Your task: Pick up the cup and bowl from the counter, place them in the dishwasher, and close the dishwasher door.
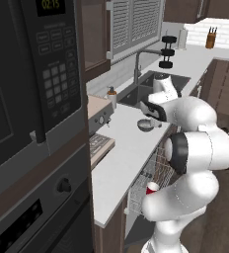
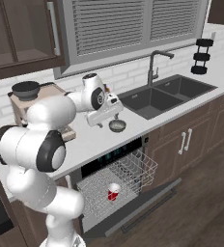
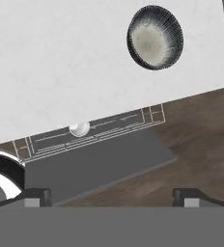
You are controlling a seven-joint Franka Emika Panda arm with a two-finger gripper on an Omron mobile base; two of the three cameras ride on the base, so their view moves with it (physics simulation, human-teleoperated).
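One cup, red, in the rack. One bowl on the counter. One dishwasher, one wire rack, one door. One sink with two basins and one faucet. One soap bottle. One coffee machine. One microwave over one oven. One knife block. One black three-tier stand. One window with two shutter panels. One gripper with two fingertips.

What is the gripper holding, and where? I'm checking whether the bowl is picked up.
Nothing: the gripper is open above the counter, bowl untouched.
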